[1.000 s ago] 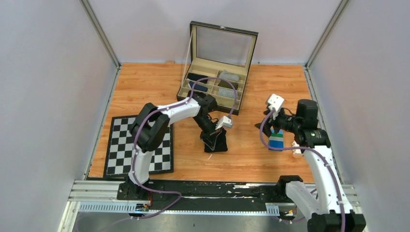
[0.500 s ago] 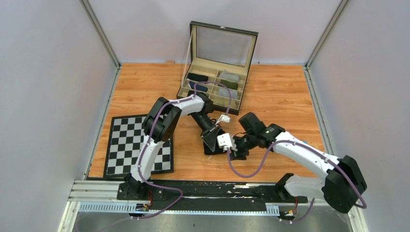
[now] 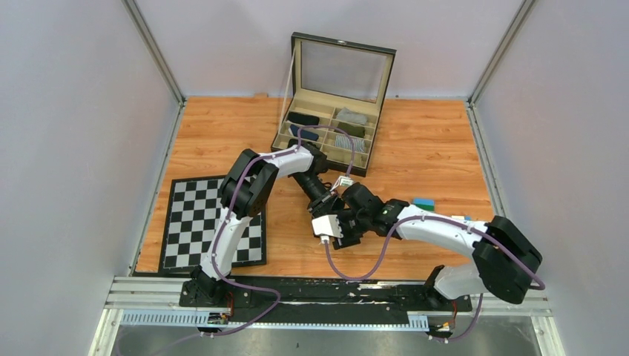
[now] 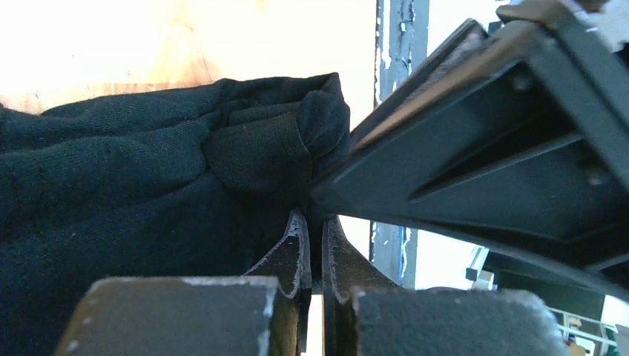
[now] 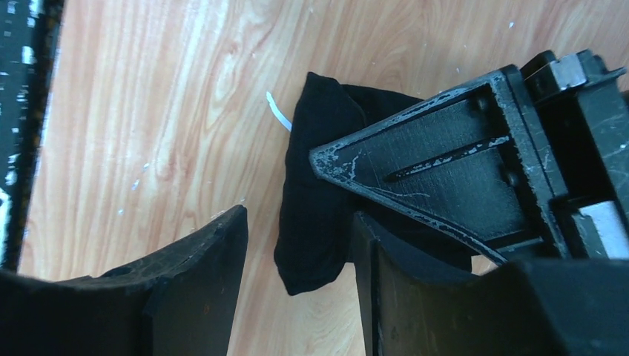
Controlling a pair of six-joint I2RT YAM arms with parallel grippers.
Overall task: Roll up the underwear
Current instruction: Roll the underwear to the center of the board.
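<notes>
- Right wrist view: the underwear (image 5: 315,193), a compact black bundle, lies on the counter (image 5: 148,111) between the spread fingers of the right claw (image 5: 298,215), nearer the 3 o'clock one; this claw is open and grips nothing.
- Left wrist view: the left claw (image 4: 313,226) is closed, its tips pinching a fold of the bundle at 12 o'clock.
- A white sliver (image 5: 278,115) sticks out at the bundle's 11 o'clock edge; any writing on it is too small to read.

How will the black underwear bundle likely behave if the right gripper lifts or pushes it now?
The underwear is probably floppy: its knit folds bunch around the left gripper. It is likely light and grippy, not slippery, given the soft fabric. The loose bundle may unroll if nudged by the open right gripper.
</notes>
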